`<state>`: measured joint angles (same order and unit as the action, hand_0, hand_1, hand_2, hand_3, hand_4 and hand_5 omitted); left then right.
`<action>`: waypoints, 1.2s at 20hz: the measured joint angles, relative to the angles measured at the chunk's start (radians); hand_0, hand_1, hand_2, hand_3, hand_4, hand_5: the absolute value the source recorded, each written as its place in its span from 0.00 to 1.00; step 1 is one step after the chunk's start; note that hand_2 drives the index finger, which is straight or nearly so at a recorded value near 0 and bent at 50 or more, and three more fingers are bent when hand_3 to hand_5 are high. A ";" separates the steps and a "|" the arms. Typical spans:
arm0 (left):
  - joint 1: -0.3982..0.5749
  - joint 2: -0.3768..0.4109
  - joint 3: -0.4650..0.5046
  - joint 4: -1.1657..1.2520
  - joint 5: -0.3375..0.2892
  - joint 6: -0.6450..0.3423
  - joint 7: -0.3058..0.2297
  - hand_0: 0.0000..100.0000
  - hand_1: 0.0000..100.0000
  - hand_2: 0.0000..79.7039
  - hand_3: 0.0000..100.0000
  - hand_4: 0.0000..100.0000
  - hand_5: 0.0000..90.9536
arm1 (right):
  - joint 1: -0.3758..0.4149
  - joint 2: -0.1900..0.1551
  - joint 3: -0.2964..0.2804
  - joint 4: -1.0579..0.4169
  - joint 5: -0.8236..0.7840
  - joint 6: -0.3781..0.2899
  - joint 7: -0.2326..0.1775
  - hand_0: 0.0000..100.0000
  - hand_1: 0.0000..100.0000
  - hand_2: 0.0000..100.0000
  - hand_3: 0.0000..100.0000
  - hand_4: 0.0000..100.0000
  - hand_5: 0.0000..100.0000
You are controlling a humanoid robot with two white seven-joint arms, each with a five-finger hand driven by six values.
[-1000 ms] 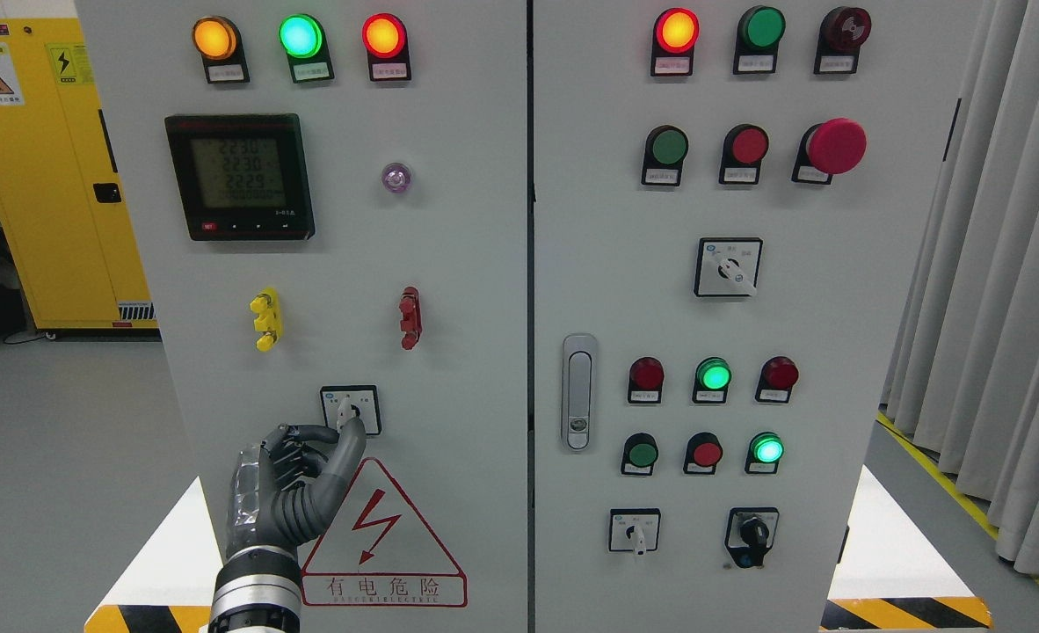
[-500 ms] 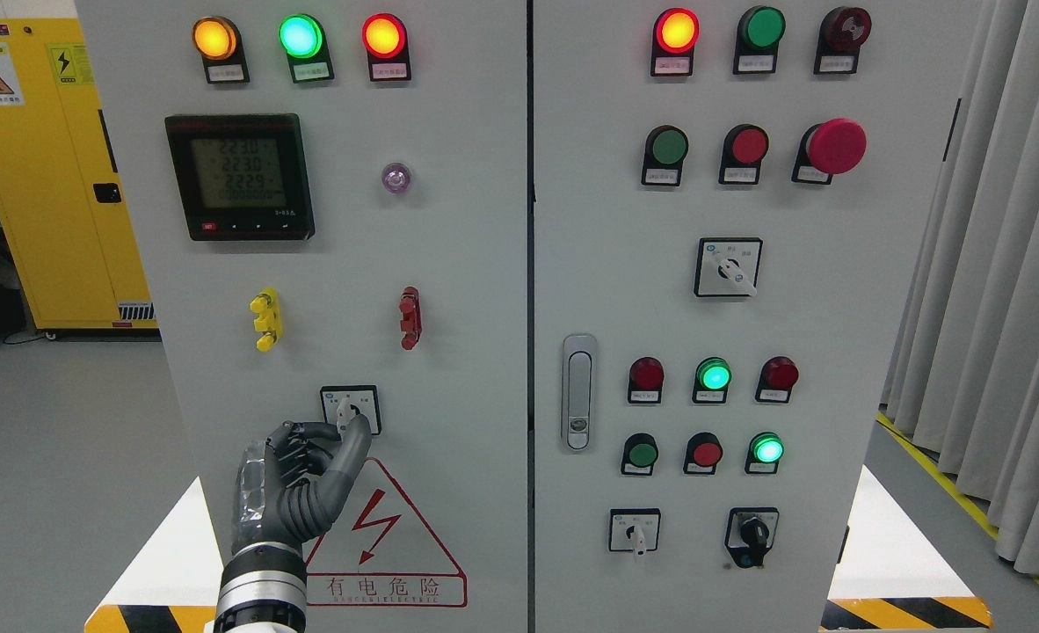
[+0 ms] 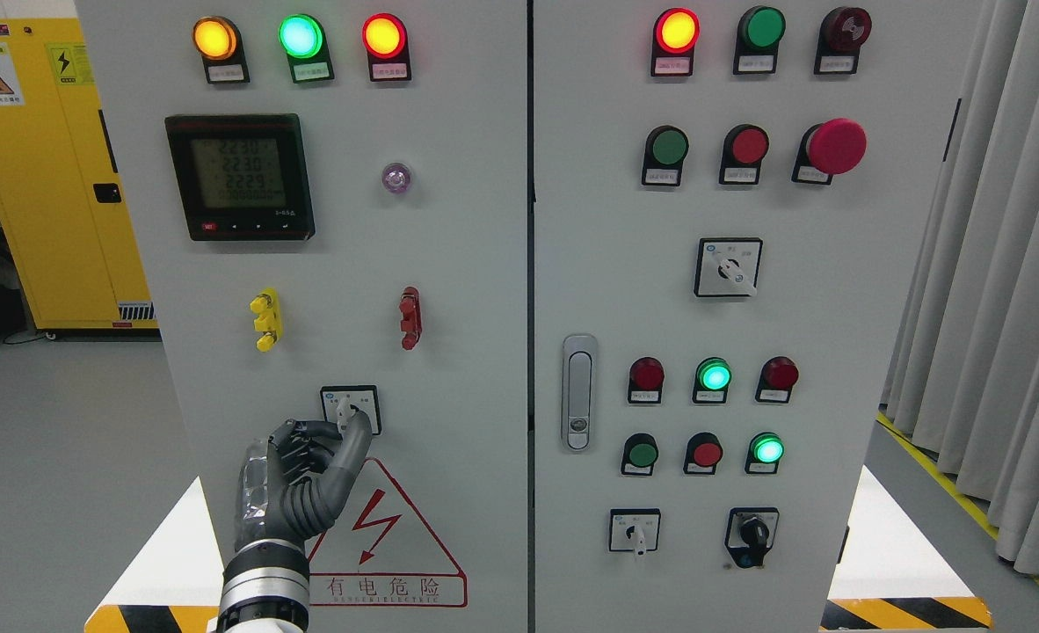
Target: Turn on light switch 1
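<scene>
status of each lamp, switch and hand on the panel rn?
Left hand: fingers pinched on the left door's rotary switch.
Top-left lamps: amber, green, red all lit.
Top-right red lamp: lit; green lamp beside it: dark.
Meter: display on.
Emergency stop button: untouched.
Right hand: out of view.

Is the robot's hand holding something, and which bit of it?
The left hand pinches the small white handle of the square rotary switch on the grey cabinet door, thumb and fingertip on its lower end.
</scene>
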<state>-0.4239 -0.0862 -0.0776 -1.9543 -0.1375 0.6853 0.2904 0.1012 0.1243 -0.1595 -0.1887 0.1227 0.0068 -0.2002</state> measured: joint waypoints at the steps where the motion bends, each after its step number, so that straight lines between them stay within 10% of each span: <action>1: 0.000 0.000 0.000 0.000 -0.001 0.000 0.000 0.26 0.59 0.72 0.90 0.82 0.89 | 0.000 0.000 0.000 0.000 0.000 0.000 0.000 0.00 0.50 0.04 0.00 0.00 0.00; 24: -0.015 -0.004 -0.002 0.019 -0.016 0.006 0.001 0.29 0.58 0.72 0.93 0.82 0.89 | 0.000 0.000 0.000 0.000 0.000 0.000 0.000 0.00 0.50 0.04 0.00 0.00 0.00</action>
<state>-0.4384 -0.0904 -0.0796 -1.9354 -0.1533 0.6912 0.2911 0.1012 0.1243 -0.1595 -0.1887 0.1227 0.0068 -0.2002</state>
